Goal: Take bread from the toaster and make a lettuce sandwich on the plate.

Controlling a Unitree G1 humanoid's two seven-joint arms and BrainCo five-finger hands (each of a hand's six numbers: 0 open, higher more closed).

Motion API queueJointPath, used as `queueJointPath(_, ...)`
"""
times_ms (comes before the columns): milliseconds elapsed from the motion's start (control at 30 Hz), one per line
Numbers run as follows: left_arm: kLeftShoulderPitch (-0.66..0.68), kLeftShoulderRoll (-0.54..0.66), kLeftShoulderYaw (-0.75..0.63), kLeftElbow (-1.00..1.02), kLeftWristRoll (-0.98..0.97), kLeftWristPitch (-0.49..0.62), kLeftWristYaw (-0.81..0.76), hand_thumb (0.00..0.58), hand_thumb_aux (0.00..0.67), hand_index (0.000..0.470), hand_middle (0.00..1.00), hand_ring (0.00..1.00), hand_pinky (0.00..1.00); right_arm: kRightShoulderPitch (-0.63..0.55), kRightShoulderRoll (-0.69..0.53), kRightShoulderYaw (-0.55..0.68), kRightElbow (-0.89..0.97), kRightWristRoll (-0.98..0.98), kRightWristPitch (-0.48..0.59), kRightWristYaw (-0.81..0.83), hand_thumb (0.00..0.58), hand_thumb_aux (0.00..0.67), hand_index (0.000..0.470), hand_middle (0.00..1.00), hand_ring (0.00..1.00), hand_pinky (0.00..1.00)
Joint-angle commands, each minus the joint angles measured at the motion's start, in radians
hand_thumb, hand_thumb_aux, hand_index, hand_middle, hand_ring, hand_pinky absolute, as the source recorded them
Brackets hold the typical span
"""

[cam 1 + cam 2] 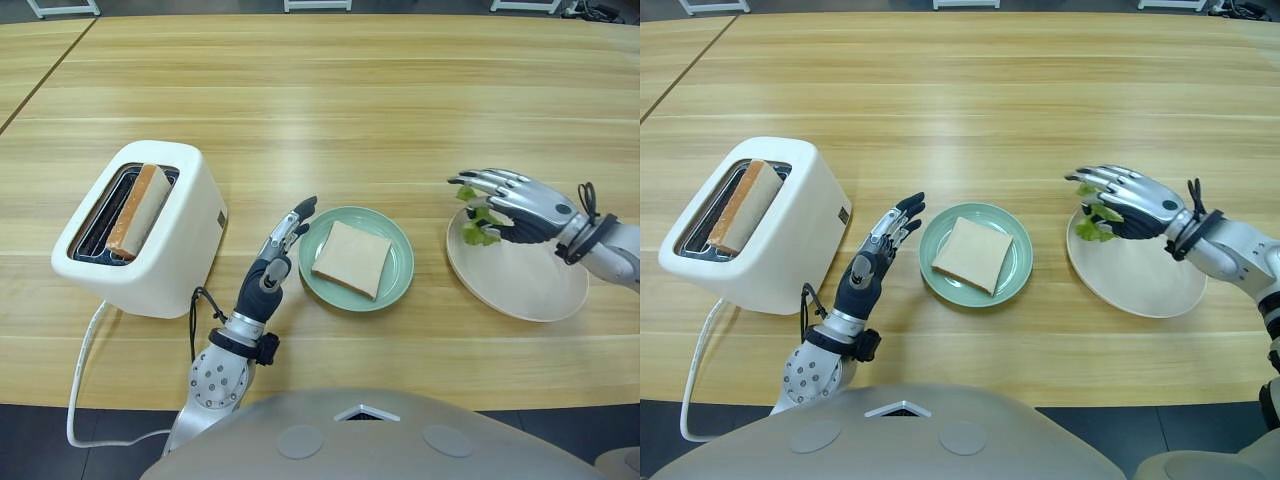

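Right hand [520, 205] clasping lettuce [478, 235]; left hand [275, 260] spread, empty.
Lettuce: green, ruffled, over the beige plate [530, 290] edge.

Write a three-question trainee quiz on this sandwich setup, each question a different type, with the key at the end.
1. True or false: the toaster is empty.
2. What lies on the green plate? A) lettuce B) a bread slice C) a knife
3. Fill in: the right hand is closed on the ____ at the edge of the beige plate.

Key
1. False: a piece of bread stands in its slot.
2. B.
3. lettuce.
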Motion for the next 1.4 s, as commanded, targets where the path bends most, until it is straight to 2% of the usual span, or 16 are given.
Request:
queueJointPath(33,-0.018,-0.007,0.008,0.014,-0.019,0.002,-0.006,0.0,0.0,0.0,0.0,0.0,0.0,-0.089,0.077,0.041,-0.138,0.057,-0.014,0.178,0.58,0.67,0.47,0.0,0.0,0.0)
queueJointPath(200,-0.035,-0.014,0.007,0.026,-0.024,-0.002,-0.008,0.0,0.0,0.0,0.0,0.0,0.0,-0.189,0.195,0.131,-0.204,0.043,-0.045,0.37,0.58,0.67,0.47,0.0,0.0,0.0)
queueJointPath(300,-0.039,-0.019,0.0,0.028,-0.02,-0.005,-0.009,0.0,0.0,0.0,0.0,0.0,0.0,-0.228,0.265,0.175,-0.197,-0.018,-0.059,0.419,0.58,0.67,0.47,0.0,0.0,0.0)
queueJointPath(500,-0.022,-0.024,-0.016,0.019,-0.011,-0.009,-0.009,0.0,0.0,0.0,0.0,0.0,0.0,-0.235,0.372,0.224,-0.166,-0.14,-0.071,0.411,0.58,0.67,0.47,0.0,0.0,0.0)
queueJointPath(733,-0.003,-0.025,-0.027,0.01,-0.007,-0.007,-0.005,0.0,0.0,0.0,0.0,0.0,0.0,-0.217,0.417,0.248,-0.152,-0.268,-0.061,0.344,0.58,0.67,0.47,0.0,0.0,0.0)
queueJointPath(767,-0.002,-0.026,-0.027,0.01,-0.007,-0.007,-0.004,0.0,0.0,0.0,0.0,0.0,0.0,-0.221,0.421,0.249,-0.151,-0.286,-0.054,0.33,0.58,0.654,0.459,0.0,0.0,0.0)
queueJointPath(800,-0.002,-0.026,-0.027,0.011,-0.007,-0.007,-0.004,0.0,0.0,0.0,0.0,0.0,0.0,-0.225,0.424,0.251,-0.146,-0.302,-0.046,0.319,0.512,0.441,0.31,0.0,0.0,0.0)
queueJointPath(833,-0.002,-0.026,-0.027,0.012,-0.006,-0.006,-0.005,0.0,0.0,0.0,0.0,0.0,0.0,-0.228,0.422,0.254,-0.143,-0.326,-0.041,0.305,0.478,0.389,0.273,0.0,0.0,0.0)
queueJointPath(967,-0.002,-0.025,-0.028,0.017,-0.005,-0.007,-0.008,0.0,0.0,0.0,0.0,0.0,0.0,-0.235,0.417,0.228,-0.167,-0.341,-0.026,0.258,0.468,0.376,0.264,0.0,0.0,0.0)
queueJointPath(1000,-0.002,-0.024,-0.028,0.019,-0.005,-0.008,-0.008,0.0,0.0,0.0,0.0,0.0,0.0,-0.237,0.416,0.221,-0.177,-0.34,-0.02,0.249,0.438,0.339,0.238,0.0,0.0,0.0)
queueJointPath(1133,-0.003,-0.023,-0.027,0.024,-0.006,-0.012,-0.01,0.0,0.0,0.0,0.0,0.0,0.0,-0.236,0.394,0.178,-0.227,-0.347,0.008,0.206,0.392,0.289,0.203,0.0,0.0,0.0)
queueJointPath(1233,-0.001,-0.02,-0.026,0.023,-0.007,-0.014,-0.013,0.0,0.0,0.0,0.0,0.0,0.0,-0.221,0.37,0.136,-0.265,-0.339,0.029,0.182,0.237,0.155,0.109,0.0,0.0,0.0)
queueJointPath(1300,0.002,-0.018,-0.027,0.02,-0.005,-0.015,-0.013,0.0,0.0,0.0,0.0,0.0,0.0,-0.208,0.347,0.104,-0.277,-0.324,0.043,0.171,0.22,0.142,0.1,0.0,0.0,0.0)
queueJointPath(1333,0.002,-0.016,-0.027,0.017,0.002,-0.017,-0.014,0.0,0.0,0.0,0.0,0.0,0.0,-0.197,0.334,0.086,-0.279,-0.312,0.049,0.166,0.172,0.108,0.076,0.0,0.0,0.0)
queueJointPath(1400,-0.002,-0.005,-0.028,-0.005,0.038,-0.018,-0.014,0.0,0.0,0.0,0.0,0.0,0.0,-0.17,0.305,0.048,-0.269,-0.268,0.057,0.163,0.16,0.1,0.07,0.0,0.0,0.0)
